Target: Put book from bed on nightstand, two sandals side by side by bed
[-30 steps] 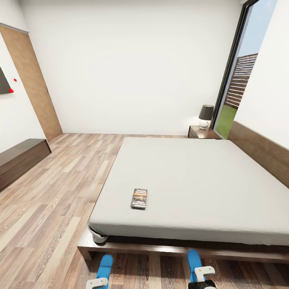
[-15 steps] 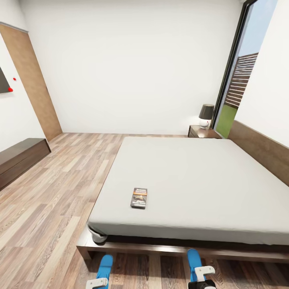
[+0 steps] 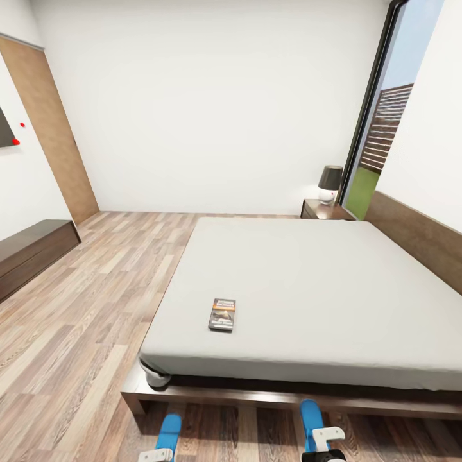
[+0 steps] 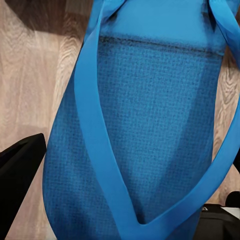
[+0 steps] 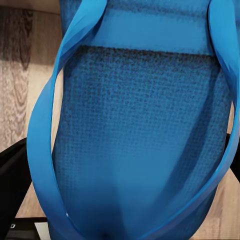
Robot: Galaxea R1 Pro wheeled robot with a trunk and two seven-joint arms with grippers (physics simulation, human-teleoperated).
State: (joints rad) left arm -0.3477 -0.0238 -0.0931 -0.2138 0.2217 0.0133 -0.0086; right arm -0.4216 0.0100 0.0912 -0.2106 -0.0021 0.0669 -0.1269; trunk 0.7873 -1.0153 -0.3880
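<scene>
A large low bed with a plain light-grey mattress (image 3: 308, 289) and a dark brown wooden frame is seen from its long side in the head view, its long axis running from left to right toward the headboard. A small thin paperback book with a dark cover and an orange band (image 3: 222, 314) lies flat on the mattress near the left front corner, its long axis roughly across the bed's length and its upper edge pointed toward the far wall. At the far right corner of the bed a small dark reddish-brown wooden nightstand (image 3: 324, 210) is seen, with a dark-shaded table lamp (image 3: 330, 183) standing on it. Above the wood-plank floor (image 3: 83, 308) just in front of the bed's near long side two bright blue flat flip-flop sandals are visible, well apart from each other — the left sandal (image 3: 170, 430) near the frame's left corner, the right sandal (image 3: 312, 417) further along that side. Both point lengthwise toward the bed. The left gripper (image 3: 156, 455) and the right gripper (image 3: 328, 443) hold these sandals at their near ends. In each wrist view the textured blue sole and straps are shown close up (image 4: 145, 130) (image 5: 140, 135), with black finger parts at the edges. A long low dark bench (image 3: 32, 253) stands along the left wall.
</scene>
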